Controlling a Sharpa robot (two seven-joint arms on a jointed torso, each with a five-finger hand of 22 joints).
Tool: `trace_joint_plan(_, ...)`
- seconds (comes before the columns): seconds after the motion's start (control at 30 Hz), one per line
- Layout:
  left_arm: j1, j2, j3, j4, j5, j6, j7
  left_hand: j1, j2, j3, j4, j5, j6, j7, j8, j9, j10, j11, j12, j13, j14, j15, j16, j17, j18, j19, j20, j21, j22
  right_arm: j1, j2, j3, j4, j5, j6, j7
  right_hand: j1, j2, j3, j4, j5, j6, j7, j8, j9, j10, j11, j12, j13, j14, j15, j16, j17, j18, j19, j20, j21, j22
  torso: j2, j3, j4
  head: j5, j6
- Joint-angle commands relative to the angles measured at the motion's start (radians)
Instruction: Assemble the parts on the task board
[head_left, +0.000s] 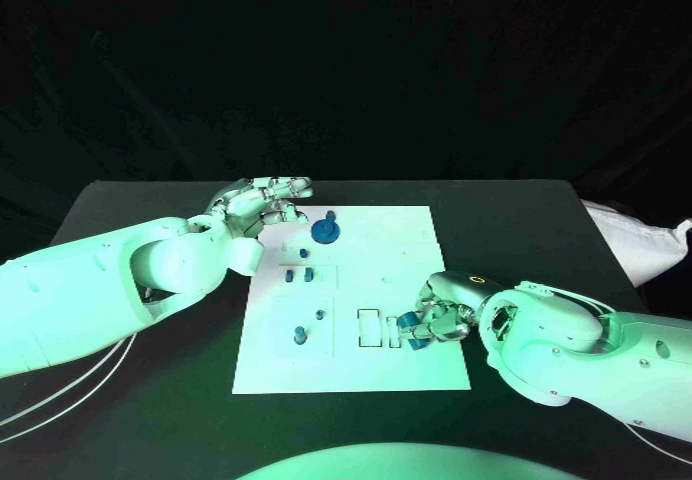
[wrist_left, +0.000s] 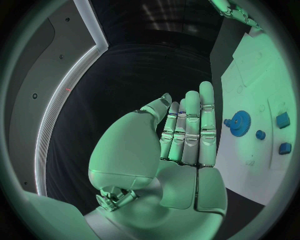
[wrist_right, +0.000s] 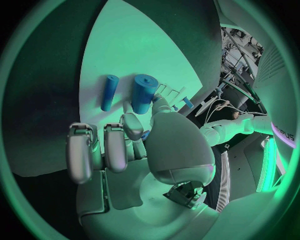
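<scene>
Blue gear flat beside left robot hand; board near edge bare.

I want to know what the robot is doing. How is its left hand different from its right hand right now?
The left hand holds nothing, its fingers straight and side by side; the right hand has its fingers curled around a small blue part. The left hand is at the far left corner of the task board, near the blue gear; the right hand is over the near right area. Both are silver hands on white arms.

Robot lab: black table against black backdrop, white task board.
</scene>
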Motion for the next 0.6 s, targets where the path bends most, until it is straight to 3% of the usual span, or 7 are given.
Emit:
trace_joint_plan(0.03, 0.000, 0.000, 0.001, 0.003, -0.003, 0.020, 0.002, 0.004, 0.004, -0.007, -0.001, -0.003, -0.008, 0.000, 0.005, -0.001, -0.007, -0.002, 0.005, 0.000, -0.007, -0.003, 0.005, -0.001, 0.018, 0.008, -0.001, -0.007, -0.002, -0.007, 0.000, -0.006, -0.006, 0.012, -0.011, -0.002, 0.043, 0.021, 0.015, -0.022, -0.003, 0.005, -0.007, 0.010, 0.011, 0.007, -0.009, -0.001, 0.007, 0.057, -0.006, 0.002, 0.001, -0.013, 0.000, -0.007, 0.003, 0.058, 0.000, -0.0004, 0.0007, -0.003, -0.002)
trace_joint_plan(0.2, 0.000, 0.001, 0.001, 0.003, -0.003, 0.021, 0.002, 0.004, 0.004, -0.007, -0.001, -0.003, -0.008, 0.000, 0.005, -0.001, -0.007, -0.002, 0.005, 0.000, -0.007, -0.003, 0.005, -0.001, 0.018, 0.008, -0.001, -0.007, -0.002, -0.007, -0.013, -0.005, 0.005, 0.112, -0.165, 0.041, 0.103, 0.047, 0.061, -0.058, 0.024, 0.008, -0.014, 0.015, 0.026, 0.014, -0.016, 0.001, 0.020, 0.058, -0.012, 0.004, 0.004, -0.014, 0.001, -0.014, 0.003, 0.060, -0.001, 0.0003, -0.0005, -0.001, 0.001)
trace_joint_plan(0.27, 0.000, 0.002, 0.001, 0.003, -0.003, 0.022, 0.001, 0.004, 0.004, -0.007, -0.001, -0.003, -0.008, 0.000, 0.005, -0.001, -0.007, -0.002, 0.005, 0.000, -0.007, -0.003, 0.005, -0.001, 0.018, 0.008, -0.001, -0.007, -0.002, -0.006, -0.017, -0.005, 0.008, 0.160, -0.187, 0.046, 0.098, 0.047, 0.064, -0.055, 0.032, 0.007, -0.013, 0.014, 0.029, 0.012, -0.016, -0.006, 0.015, 0.058, -0.012, 0.003, 0.004, -0.014, 0.001, -0.014, 0.003, 0.060, -0.001, 0.0005, 0.0009, -0.002, 0.000)
trace_joint_plan(0.4, 0.000, 0.002, 0.001, 0.003, -0.003, 0.022, 0.001, 0.004, 0.004, -0.007, -0.001, -0.003, -0.008, 0.000, 0.005, -0.001, -0.007, -0.002, 0.005, 0.000, -0.007, -0.003, 0.005, -0.001, 0.018, 0.008, -0.001, -0.007, -0.002, -0.005, -0.019, -0.004, 0.009, 0.243, -0.186, 0.041, 0.073, 0.046, 0.065, -0.040, 0.044, 0.004, -0.012, 0.012, 0.034, 0.007, -0.014, -0.024, 0.004, 0.058, -0.010, 0.002, 0.002, -0.014, 0.001, -0.014, 0.003, 0.060, -0.001, -0.0010, 0.0023, -0.003, 0.000)
trace_joint_plan(0.6, 0.000, 0.000, 0.001, 0.002, -0.003, 0.023, 0.001, 0.004, 0.004, -0.008, -0.001, -0.003, -0.009, 0.000, 0.006, -0.001, -0.008, -0.002, 0.006, -0.001, -0.007, -0.002, 0.005, -0.002, 0.018, 0.008, -0.001, -0.007, -0.002, -0.004, -0.015, -0.004, 0.005, 0.335, -0.140, 0.004, -0.005, 0.036, 0.052, 0.009, 0.138, 0.006, -0.012, 0.006, 0.046, 0.002, -0.013, -0.052, -0.011, 0.057, -0.009, 0.000, 0.000, -0.013, 0.001, -0.012, 0.002, 0.059, 0.000, -0.0005, -0.0010, 0.003, 0.000)
